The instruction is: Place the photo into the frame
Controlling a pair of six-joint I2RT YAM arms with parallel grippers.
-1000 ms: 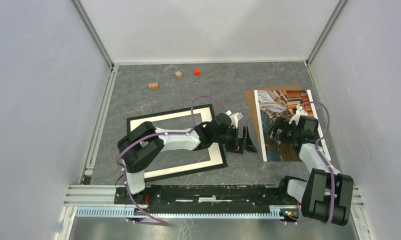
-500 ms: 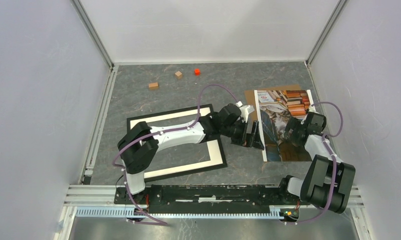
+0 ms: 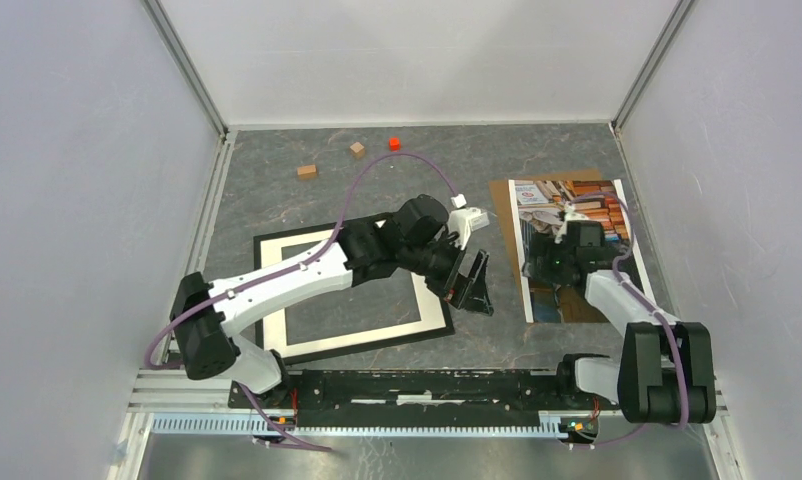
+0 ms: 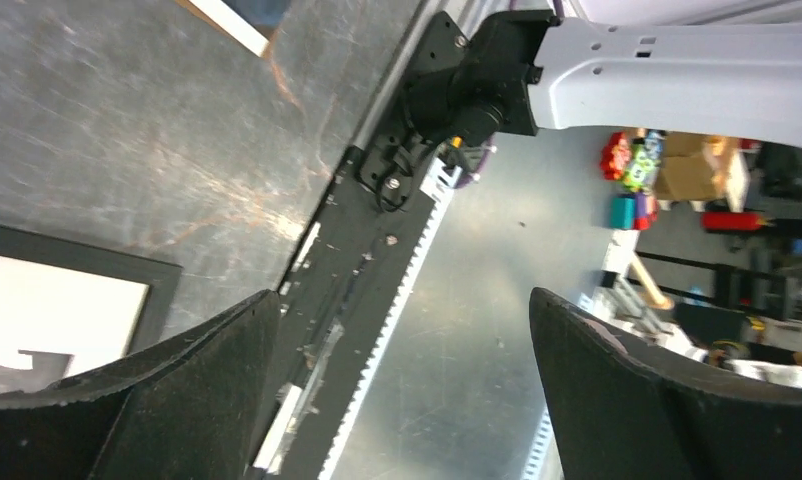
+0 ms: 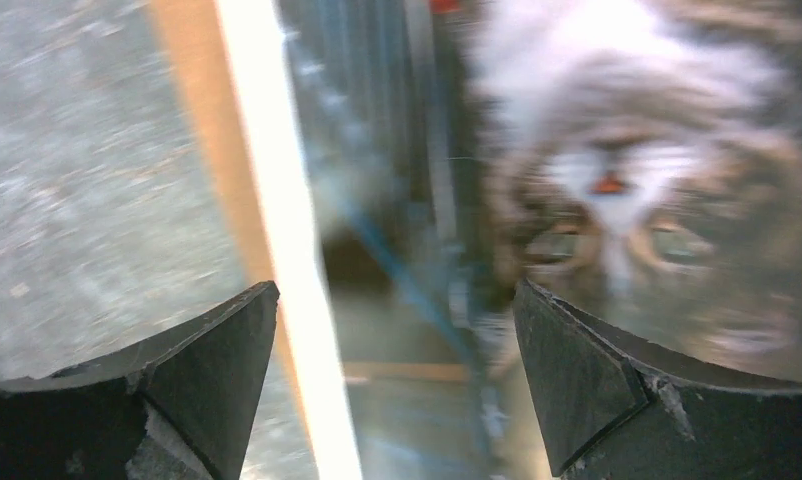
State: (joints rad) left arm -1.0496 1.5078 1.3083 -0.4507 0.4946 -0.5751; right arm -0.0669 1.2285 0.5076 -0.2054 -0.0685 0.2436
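Note:
The photo [image 3: 587, 200], a picture of stacked books with a white border, lies flat at the right on a brown board. In the right wrist view the photo's [image 5: 617, 170] left white border runs between the fingers. My right gripper [image 3: 533, 268] hovers low over the photo's left part, open [image 5: 397, 290] and holding nothing. The black frame [image 3: 377, 342] with its white mat lies at centre-left; one corner [image 4: 77, 262] shows in the left wrist view. My left gripper [image 3: 472, 285] is open [image 4: 402, 300] and empty, above bare table between frame and photo.
Two small wooden blocks [image 3: 307, 171] [image 3: 357, 149] and a red block [image 3: 394, 143] lie at the far edge. The brown board [image 3: 502, 205] sticks out left of the photo. A black rail [image 3: 427, 385] runs along the near edge. Grey walls close in both sides.
My left gripper has risen higher above the table, with its arm stretched out. My right gripper has shifted left over the photo's left border.

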